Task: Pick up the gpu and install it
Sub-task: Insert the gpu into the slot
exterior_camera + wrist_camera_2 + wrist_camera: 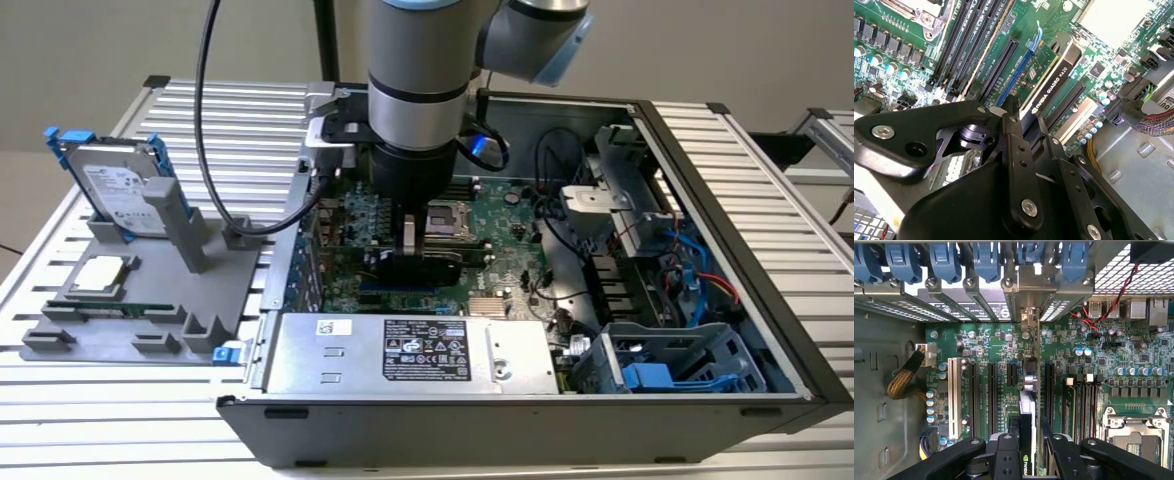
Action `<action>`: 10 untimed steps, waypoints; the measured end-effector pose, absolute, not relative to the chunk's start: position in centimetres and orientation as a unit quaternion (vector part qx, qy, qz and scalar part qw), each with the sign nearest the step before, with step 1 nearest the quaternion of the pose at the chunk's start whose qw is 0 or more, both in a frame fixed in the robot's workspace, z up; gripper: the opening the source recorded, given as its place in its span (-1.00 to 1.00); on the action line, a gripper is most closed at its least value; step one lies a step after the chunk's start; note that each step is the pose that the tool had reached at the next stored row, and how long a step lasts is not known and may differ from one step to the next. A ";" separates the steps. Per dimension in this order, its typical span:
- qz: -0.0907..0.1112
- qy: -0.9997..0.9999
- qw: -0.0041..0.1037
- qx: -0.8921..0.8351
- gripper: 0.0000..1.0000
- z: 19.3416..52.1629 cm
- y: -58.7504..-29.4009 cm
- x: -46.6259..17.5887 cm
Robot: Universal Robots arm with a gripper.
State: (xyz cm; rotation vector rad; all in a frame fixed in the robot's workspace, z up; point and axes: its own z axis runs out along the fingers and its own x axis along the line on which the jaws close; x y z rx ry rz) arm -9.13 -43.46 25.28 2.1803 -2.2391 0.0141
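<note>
In the exterior view the arm reaches straight down into the open computer case, and its pincer is clamped on the gpu, which stands on edge just above the green motherboard, well inside the case. In the second wrist view the black fingers close on either side of the gpu, whose black cooler face runs alongside the long black expansion slots and a blue one. In the first wrist view the card is seen edge-on between the fingers, its silver bracket lying up against the row of rear slot covers with blue clips. Outside the case, on the slatted counter, a grey holder carries a silver hard drive with blue rails upright and a narrow green memory stick.
</note>
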 end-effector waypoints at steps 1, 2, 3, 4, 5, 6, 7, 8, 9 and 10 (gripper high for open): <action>0.005 -0.716 0.008 0.698 -1.00 25.3 -43.5 -9.1; 0.005 -0.716 0.008 0.698 -1.00 25.3 -43.5 -9.1; 0.004 -0.716 0.008 0.698 -1.00 25.2 -43.5 -9.1; 0.004 -0.716 0.008 0.698 -1.00 25.2 -43.5 -9.1; 0.004 -0.716 0.008 0.698 -1.00 25.2 -43.5 -9.1; 0.004 -0.716 0.008 0.698 -1.00 25.2 -43.5 -9.1; 0.005 -0.716 0.008 0.698 -1.00 25.2 -43.5 -9.1; 0.005 -0.716 0.008 0.698 -1.00 25.1 -43.5 -9.1; 0.005 -0.716 0.008 0.698 -1.00 25.1 -43.5 -9.1; 0.005 -0.716 0.008 0.698 -1.00 25.1 -43.5 -9.1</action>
